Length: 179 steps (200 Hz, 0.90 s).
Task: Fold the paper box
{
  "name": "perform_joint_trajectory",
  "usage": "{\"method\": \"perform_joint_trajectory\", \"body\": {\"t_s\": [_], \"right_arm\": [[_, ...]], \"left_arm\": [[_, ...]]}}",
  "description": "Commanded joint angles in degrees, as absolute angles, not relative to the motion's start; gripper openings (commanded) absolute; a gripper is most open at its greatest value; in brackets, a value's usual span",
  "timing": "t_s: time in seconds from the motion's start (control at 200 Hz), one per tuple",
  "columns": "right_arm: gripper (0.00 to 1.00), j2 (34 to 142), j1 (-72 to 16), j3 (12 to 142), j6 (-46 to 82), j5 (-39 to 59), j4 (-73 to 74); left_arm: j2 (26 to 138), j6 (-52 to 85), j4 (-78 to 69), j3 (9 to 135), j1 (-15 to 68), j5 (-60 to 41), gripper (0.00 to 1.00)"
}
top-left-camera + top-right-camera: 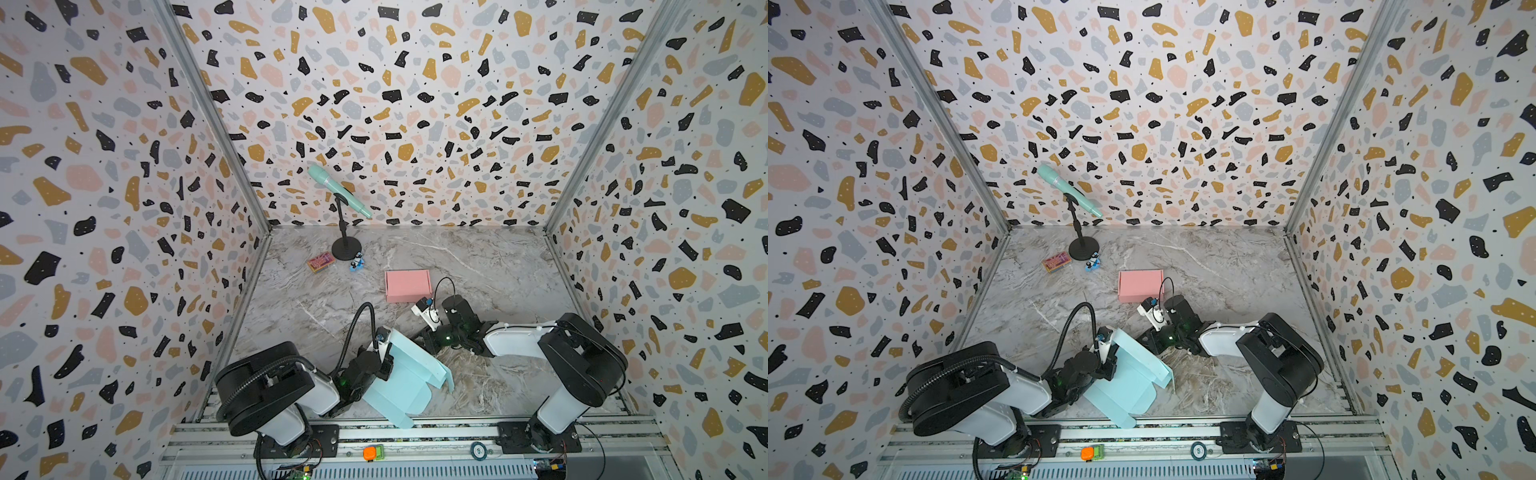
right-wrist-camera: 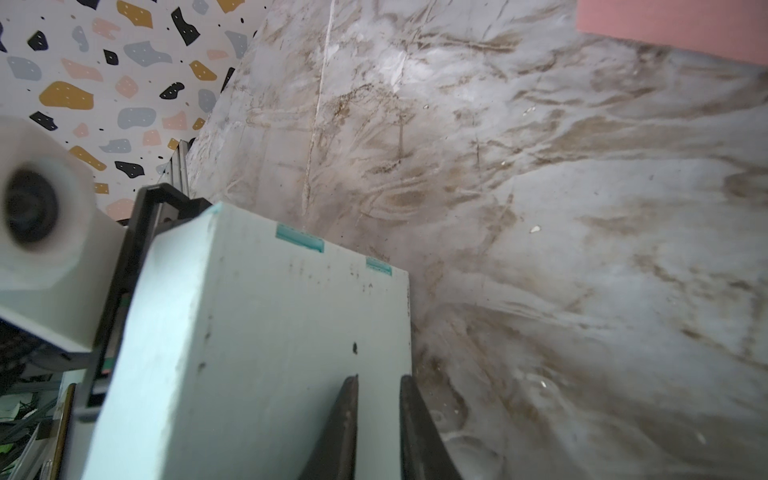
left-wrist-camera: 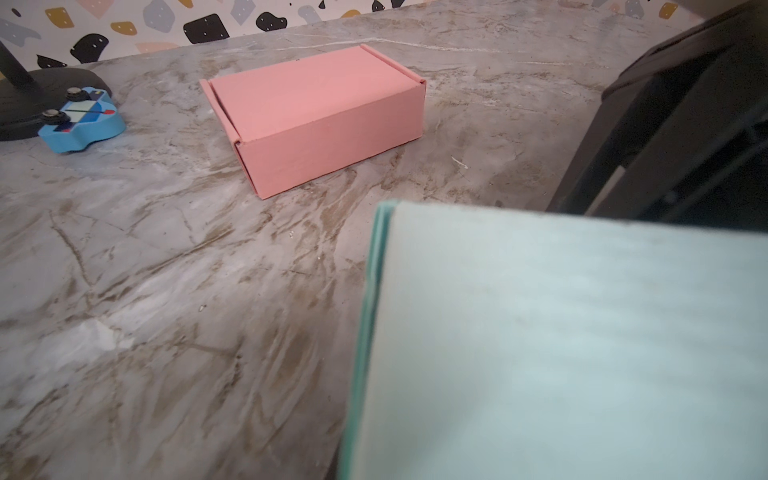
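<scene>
While the left hand (image 1: 384, 359) pinches the box (image 1: 399, 384), held tilted over the table's (image 1: 498, 270) front, folding looks barely begun. The right hand (image 2: 379, 384) stands narrow at a panel (image 2: 270, 332) edge, grip unclear. Next it likely needs to bend that panel along its crease.

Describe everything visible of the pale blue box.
The pale blue box is a partly folded cardboard sheet, matte, with dark smudges and two teal slots near one edge. It is held tilted over the table, clamped by the left gripper; the right gripper has its narrowly parted fingers at another edge.
</scene>
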State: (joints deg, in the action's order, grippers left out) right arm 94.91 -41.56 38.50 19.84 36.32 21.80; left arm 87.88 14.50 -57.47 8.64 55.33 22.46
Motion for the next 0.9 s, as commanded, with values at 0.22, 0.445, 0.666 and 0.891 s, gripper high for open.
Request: {"method": "perform_joint_trajectory", "body": {"t_s": [0.22,0.445,0.666,0.891], "right_arm": [[0.22,90.0,-42.5,37.4,19.3,36.5,18.3],[0.23,88.9,-40.4,36.9,18.9,35.6,17.6],[0.23,89.3,-40.4,36.2,19.4,34.9,18.6],[0.23,88.8,-40.3,36.4,19.3,34.6,17.9]], "left_arm": [[88.4,14.3,-60.8,9.6,55.2,22.2,0.15],[86.2,13.8,-62.8,8.3,55.1,19.4,0.20],[84.7,13.8,-62.2,7.8,55.2,19.4,0.20],[83.7,13.2,-60.7,9.0,55.2,20.2,0.20]]}}
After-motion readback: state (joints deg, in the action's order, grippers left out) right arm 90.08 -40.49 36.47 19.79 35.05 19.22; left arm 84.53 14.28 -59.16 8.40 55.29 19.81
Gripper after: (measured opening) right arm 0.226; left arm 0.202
